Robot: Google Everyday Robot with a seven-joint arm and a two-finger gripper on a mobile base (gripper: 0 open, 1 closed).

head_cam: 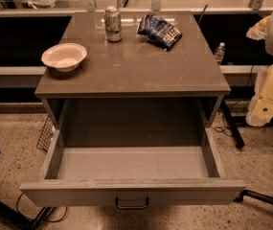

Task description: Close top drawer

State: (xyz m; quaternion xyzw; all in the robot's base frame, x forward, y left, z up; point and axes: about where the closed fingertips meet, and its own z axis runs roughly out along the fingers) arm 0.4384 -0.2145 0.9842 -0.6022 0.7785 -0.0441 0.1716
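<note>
**Camera view.** The gripper (263, 110) hangs at the right edge of the scene. It is a cream-coloured unit, level with the open cavity of the cabinet (136, 75) and apart from every other item. Whether it is set wide or narrow cannot be told from here.

The top drawer (78, 193) lies to the left of the gripper and lower, pulled far out of the cabinet. Its plain grey interior is exposed. The front panel is the part farthest from the cabinet. A dark handle (131, 204) sits at the panel's centre, below and well left of the gripper.

On the cabinet top, up and left of the gripper:
- a dark snack bag (159, 30), nearest to it
- an upright can (112, 24), just beyond the bag
- a white bowl (64, 56), farthest from it

A water bottle (220, 51) stands beyond the cabinet, closer to the gripper than the bag.
</note>
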